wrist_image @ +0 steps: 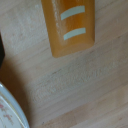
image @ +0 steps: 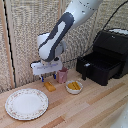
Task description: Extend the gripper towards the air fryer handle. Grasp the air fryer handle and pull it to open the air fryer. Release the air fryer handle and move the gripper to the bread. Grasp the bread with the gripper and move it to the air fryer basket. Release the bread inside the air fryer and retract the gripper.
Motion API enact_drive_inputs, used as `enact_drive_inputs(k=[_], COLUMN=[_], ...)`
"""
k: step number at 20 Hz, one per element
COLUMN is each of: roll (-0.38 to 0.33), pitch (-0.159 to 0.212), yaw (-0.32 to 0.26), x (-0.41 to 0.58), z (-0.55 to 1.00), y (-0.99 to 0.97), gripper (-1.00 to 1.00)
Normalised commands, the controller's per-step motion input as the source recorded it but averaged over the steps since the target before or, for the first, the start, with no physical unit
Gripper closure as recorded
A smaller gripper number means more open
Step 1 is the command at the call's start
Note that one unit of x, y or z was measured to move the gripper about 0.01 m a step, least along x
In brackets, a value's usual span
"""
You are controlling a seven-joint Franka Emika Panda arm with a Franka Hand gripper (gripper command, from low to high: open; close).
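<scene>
The bread [image: 50, 86] is a small golden-brown stick lying on the wooden table; in the wrist view the bread [wrist_image: 67, 25] fills the frame's upper part and shows two pale stripes. My gripper [image: 48, 78] hangs just above it, open, with its dark-blue fingers apart and nothing between them. At the exterior view's right stands the black air fryer [image: 114, 42]. Its basket [image: 100, 67] is pulled out, and the chunky air fryer handle [image: 80, 66] juts toward the middle of the table.
A pink cup [image: 62, 76] stands right beside the gripper. A small white bowl [image: 74, 87] of yellow chunks sits next to the bread. A patterned plate [image: 26, 103] lies at the front left, and its rim [wrist_image: 7, 112] shows in the wrist view.
</scene>
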Motion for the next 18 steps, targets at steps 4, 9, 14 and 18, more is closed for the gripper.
enact_drive_inputs(k=[4,9,14,18], roll=[-0.142,-0.195,-0.116,-0.007], pitch=[-0.059,-0.042,-0.045,-0.013], yaw=[0.167,0.194,0.198,0.173], x=[0.0,0.02,0.013,0.0], z=[-0.3,-0.22,-0.14,-0.08], y=[0.0,0.0,-0.03,-0.03], gripper=[-1.0,-1.0,-1.0,1.0])
